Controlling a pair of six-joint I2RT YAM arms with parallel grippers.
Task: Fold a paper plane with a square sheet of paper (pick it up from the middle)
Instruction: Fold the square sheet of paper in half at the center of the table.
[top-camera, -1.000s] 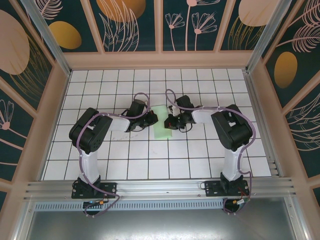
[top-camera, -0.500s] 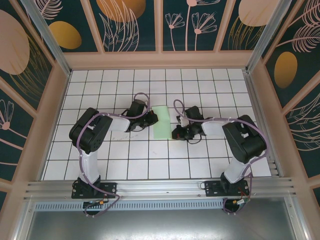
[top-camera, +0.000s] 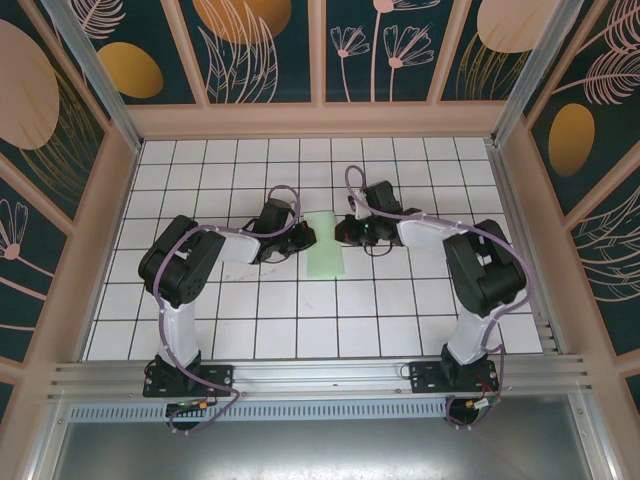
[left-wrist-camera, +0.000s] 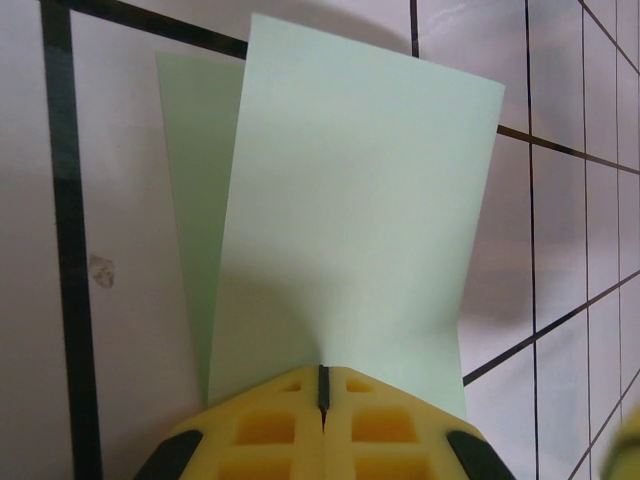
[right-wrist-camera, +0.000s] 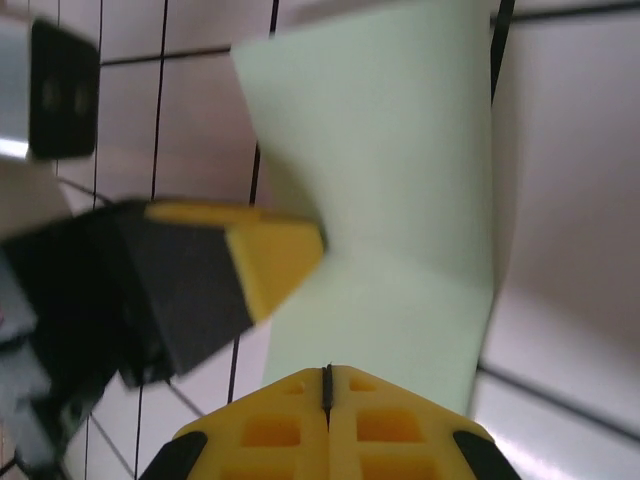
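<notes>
Top external: on the tiled bench (top-camera: 200, 320), the sheet of paper (top-camera: 325, 245) lies mid-grid between left gripper (top-camera: 306, 238) and right gripper (top-camera: 342, 232), both with jaws together at its long edges. Creasing, I'd judge: press flat, slide evenly along the fold, don't drag the layers. Paper is pale green, folded narrow, under-layer peeking out one side.
</notes>
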